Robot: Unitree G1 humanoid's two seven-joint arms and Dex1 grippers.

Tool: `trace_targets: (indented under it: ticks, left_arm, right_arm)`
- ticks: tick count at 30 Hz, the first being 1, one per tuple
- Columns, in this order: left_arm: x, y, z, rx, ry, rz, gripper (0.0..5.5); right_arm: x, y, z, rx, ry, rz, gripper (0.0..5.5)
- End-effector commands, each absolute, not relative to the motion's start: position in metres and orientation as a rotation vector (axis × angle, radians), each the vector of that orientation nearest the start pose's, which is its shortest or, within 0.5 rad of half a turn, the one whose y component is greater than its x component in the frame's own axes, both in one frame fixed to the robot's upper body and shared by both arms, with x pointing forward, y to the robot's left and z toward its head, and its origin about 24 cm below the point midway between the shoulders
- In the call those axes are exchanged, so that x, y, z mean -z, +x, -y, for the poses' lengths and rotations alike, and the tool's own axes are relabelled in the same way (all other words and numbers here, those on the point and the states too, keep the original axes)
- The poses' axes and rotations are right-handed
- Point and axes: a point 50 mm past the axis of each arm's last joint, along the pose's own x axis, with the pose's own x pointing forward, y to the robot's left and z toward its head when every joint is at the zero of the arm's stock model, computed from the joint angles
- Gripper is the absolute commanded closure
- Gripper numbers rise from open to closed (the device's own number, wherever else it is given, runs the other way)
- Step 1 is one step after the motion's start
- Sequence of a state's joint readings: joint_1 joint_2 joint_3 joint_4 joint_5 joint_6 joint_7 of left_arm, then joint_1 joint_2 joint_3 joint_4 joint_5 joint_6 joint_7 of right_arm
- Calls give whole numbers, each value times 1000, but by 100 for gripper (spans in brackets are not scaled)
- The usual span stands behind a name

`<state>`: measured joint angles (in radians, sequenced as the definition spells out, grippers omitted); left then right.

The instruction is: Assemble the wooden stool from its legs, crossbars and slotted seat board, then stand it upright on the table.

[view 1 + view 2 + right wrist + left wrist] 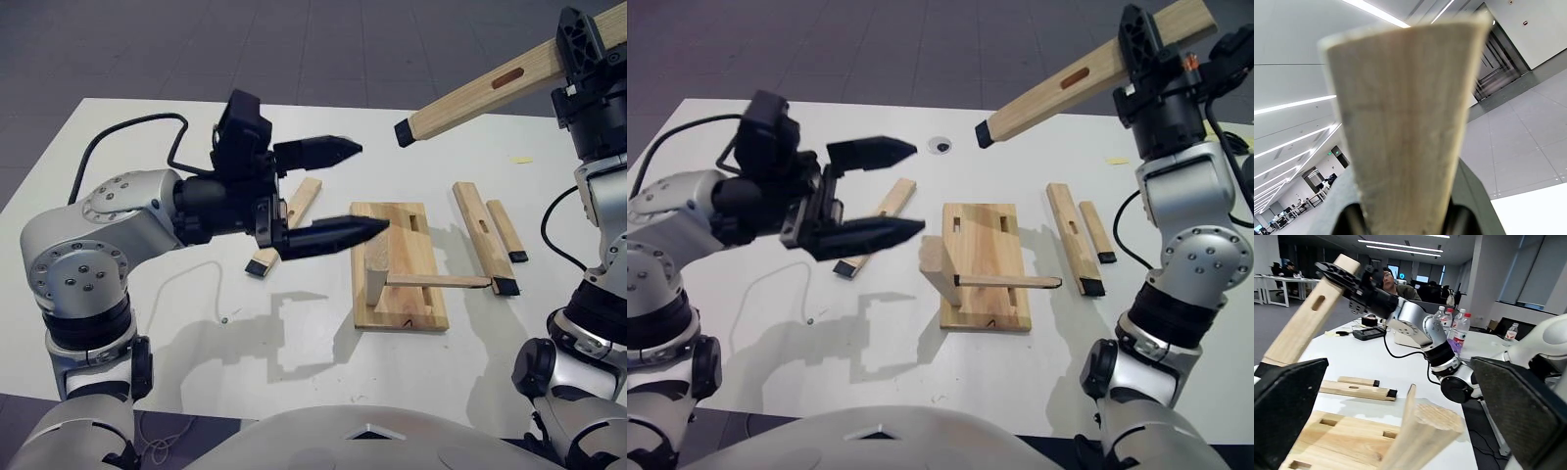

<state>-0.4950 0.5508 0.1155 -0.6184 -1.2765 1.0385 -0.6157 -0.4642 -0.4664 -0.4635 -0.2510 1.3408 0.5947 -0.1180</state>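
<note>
We see the seat board (407, 250), a pale rectangular slab with small rectangular slots near its far end, lying flat at the middle of the white table (127, 132). On its near left part a stubby leg (939, 262) stands tilted. A thin crossbar (1011, 282) runs from it to the right across the board, and its tip passes the board's right edge.

Just right of the board we find two more pale pieces lying side by side, each with a black cap at its near end: a long leg (478, 230) with a slot in its face, and a shorter bar (506, 230). Left of the board a slanted leg (302, 201) lies on the table, partly hidden behind the left gripper (372, 186).

The right gripper (576, 47) is clamped on a raised leg (470, 98) near its upper end, high over the far right of the table. This leg slopes down to the left, with its black-capped end lowest and an oval slot in its side. The right arm stands upright at the table's right edge.

The left gripper hovers above the table just left of the board. Its black fingers (333, 233) are spread wide with nothing between them, and they point right toward the stubby leg. The left arm is bent at the elbow, its forearm coming in from the left, and a black cable (108, 147) loops behind it.
</note>
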Motion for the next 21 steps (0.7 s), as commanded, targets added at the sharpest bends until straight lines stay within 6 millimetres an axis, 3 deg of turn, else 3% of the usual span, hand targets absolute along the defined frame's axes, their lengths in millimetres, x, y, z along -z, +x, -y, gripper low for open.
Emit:
trace_targets:
  ticks: [1, 5, 21]
  left_arm:
    - [-207, 201, -102, 1492, -69, -159, 10]
    - [-192, 199, -94, 1507, 47, -200, 10]
    - [-182, 205, -89, 1557, 129, -173, 257]
  right_arm:
    - [-239, 279, 241, -314, 734, 286, 446]
    - [-238, 280, 239, -316, 730, 277, 446]
    - [-227, 282, 235, -288, 736, 229, 446]
